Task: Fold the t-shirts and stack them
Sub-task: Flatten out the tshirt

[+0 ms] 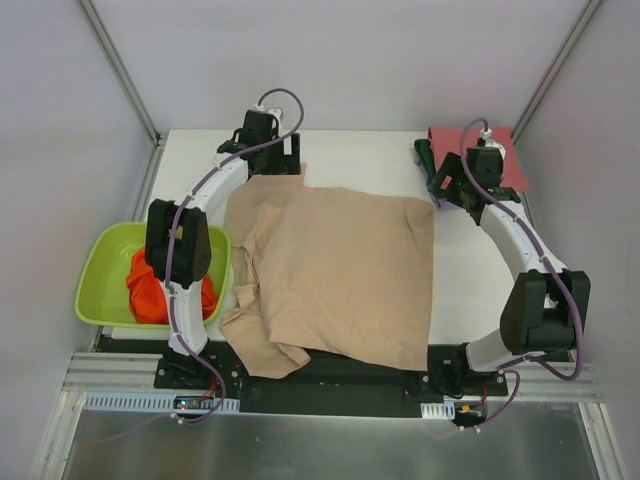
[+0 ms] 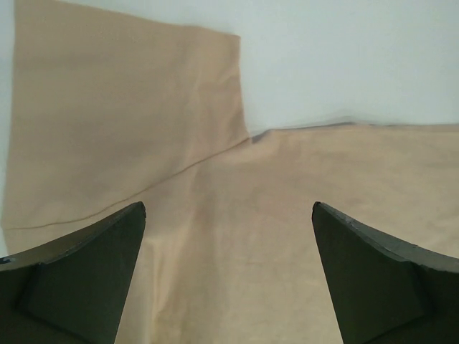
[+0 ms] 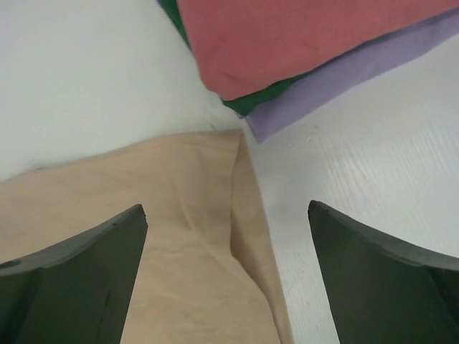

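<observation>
Left of the beige t-shirt [image 1: 330,275], I see the orange t-shirt [image 1: 150,285] bunched in the lime basin [image 1: 98,262]. My left arm bends at the elbow and stretches along the beige shirt's left side. The left tool [image 2: 228,208] is spread wide and empty above the far-left sleeve. The beige shirt lies spread on the white surface [image 1: 460,270]. My right arm arcs to the shirt's far-right corner, and the right tool [image 3: 226,208] is released there, gripping nothing. Just beside that corner is a folded stack: pinkish-red t-shirt [image 3: 301,36] over dark green t-shirt [image 3: 251,102] over lavender t-shirt [image 3: 337,79].
</observation>
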Motion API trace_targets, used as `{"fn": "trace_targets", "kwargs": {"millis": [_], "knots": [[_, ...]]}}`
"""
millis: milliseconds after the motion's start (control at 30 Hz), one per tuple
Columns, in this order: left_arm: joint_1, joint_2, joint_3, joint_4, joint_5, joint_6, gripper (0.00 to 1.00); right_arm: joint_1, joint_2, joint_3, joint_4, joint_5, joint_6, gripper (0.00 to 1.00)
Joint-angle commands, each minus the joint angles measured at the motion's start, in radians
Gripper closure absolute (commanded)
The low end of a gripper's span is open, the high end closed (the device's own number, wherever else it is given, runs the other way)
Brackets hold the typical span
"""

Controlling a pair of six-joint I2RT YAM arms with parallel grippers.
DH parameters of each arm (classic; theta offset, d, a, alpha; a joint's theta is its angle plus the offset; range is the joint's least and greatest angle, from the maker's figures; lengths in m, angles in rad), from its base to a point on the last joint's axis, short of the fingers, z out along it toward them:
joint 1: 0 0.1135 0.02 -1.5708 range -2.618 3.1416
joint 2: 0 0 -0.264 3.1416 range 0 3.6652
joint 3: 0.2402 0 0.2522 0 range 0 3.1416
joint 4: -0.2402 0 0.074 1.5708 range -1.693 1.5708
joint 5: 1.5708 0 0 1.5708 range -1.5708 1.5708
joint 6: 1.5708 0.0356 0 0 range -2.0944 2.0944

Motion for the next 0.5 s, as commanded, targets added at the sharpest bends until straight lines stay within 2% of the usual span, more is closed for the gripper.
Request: {"fn": "trace_targets", "kwargs": {"millis": [0, 233, 333, 467], "knots": [[-0.011, -0.162, -0.055, 0.046, 0.09, -0.037, 0.01, 0.008, -0.071, 0.028, 0.056, -0.147, -0.033, 0.04], [-0.019, -0.278, -0.325, 0.046, 0.19, -0.129, 0.01, 0.118, -0.121, -0.101, 0.028, -0.351, -0.109, 0.04], [-0.029, -0.323, -0.433, 0.048, 0.15, -0.155, 0.01, 0.172, -0.094, -0.145, 0.029, -0.347, -0.105, 0.04], [-0.029, -0.315, -0.483, 0.046, 0.1, -0.174, 0.01, 0.175, 0.03, -0.1, 0.003, -0.333, -0.119, 0.04]]}}
